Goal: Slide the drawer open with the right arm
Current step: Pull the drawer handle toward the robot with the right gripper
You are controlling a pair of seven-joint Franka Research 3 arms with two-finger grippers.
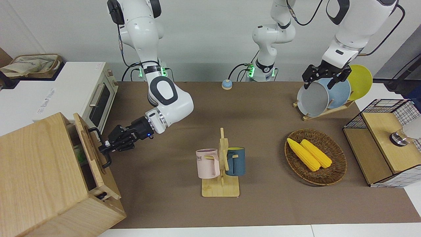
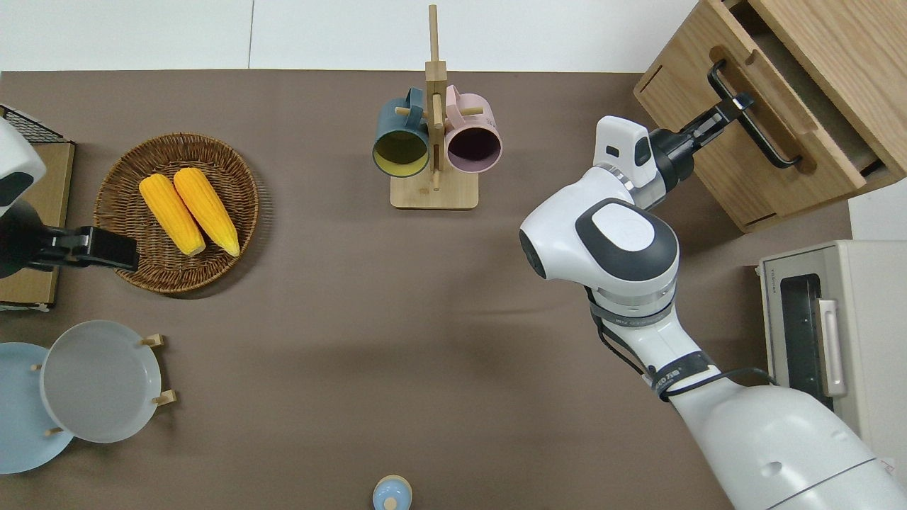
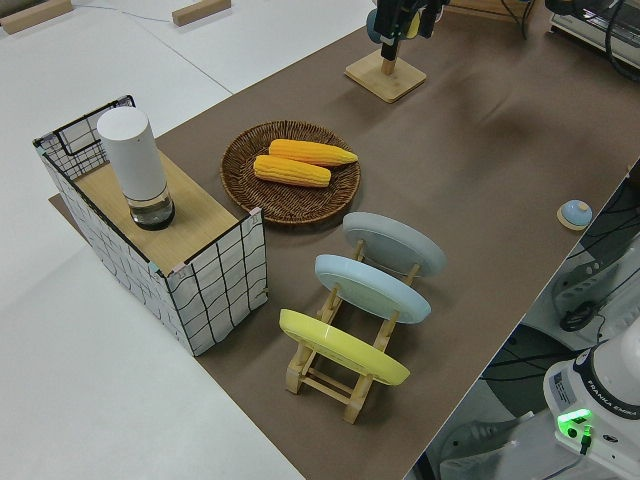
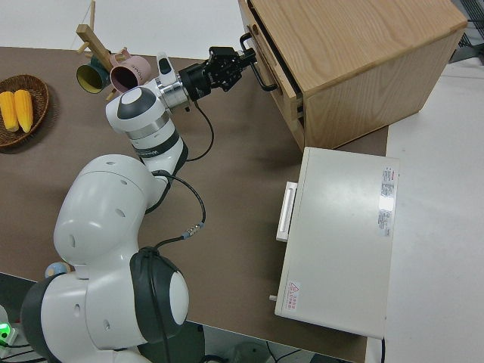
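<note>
Drawer (image 1: 86, 149), partly out of its cabinet (image 1: 39, 177) at the table's corner, could jam if the right claw (image 1: 106, 146), clamped on the handle (image 1: 102, 147), pulls off-axis or slips.

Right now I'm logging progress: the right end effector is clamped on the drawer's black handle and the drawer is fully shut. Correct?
Not quite. The right end effector is clamped on the black handle, but the drawer is not shut: it is pulled partly out of the wooden cabinet, with a gap showing in the overhead view.
</note>
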